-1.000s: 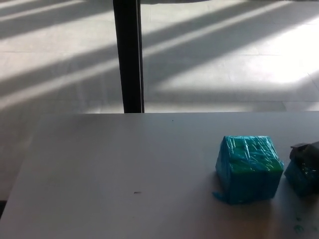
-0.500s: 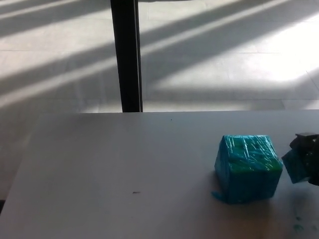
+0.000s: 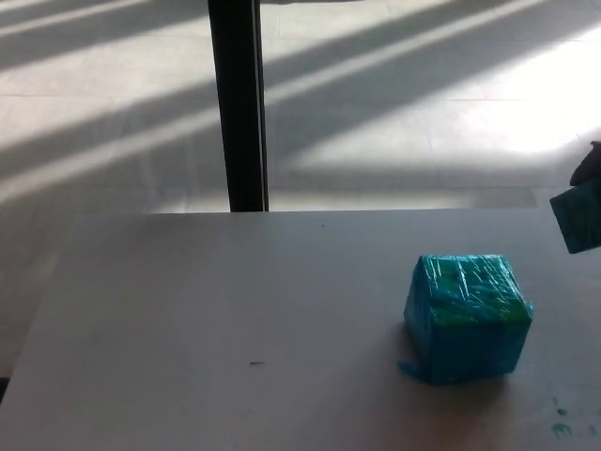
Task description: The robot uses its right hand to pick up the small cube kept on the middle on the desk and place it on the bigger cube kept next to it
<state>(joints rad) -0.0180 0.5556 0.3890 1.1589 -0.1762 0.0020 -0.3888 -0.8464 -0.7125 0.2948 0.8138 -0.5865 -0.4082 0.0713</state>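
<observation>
Left robot hand: not in the head view at all.
Desk (image 3: 235,310): pale top, bare on its left and middle apart from a tiny dark speck; a few teal flecks lie near its front right corner.
Bigger cube (image 3: 467,317): teal, wrapped in shiny film, standing flat on the desk's right part; it sits in the same spot as a second ago, nothing on top.
Small cube (image 3: 579,217): a second ago it sat on the desk just right of the bigger cube; now it is off the surface, tilted, at the picture's right edge, above and to the right of the bigger cube.
Right robot hand (image 3: 589,167): only a dark sliver shows above the small cube; it appears to be pinching the small cube, though the fingers are cut off.
Meaning: pick-up looks done; carrying leftward over the bigger cube and setting down remain.
</observation>
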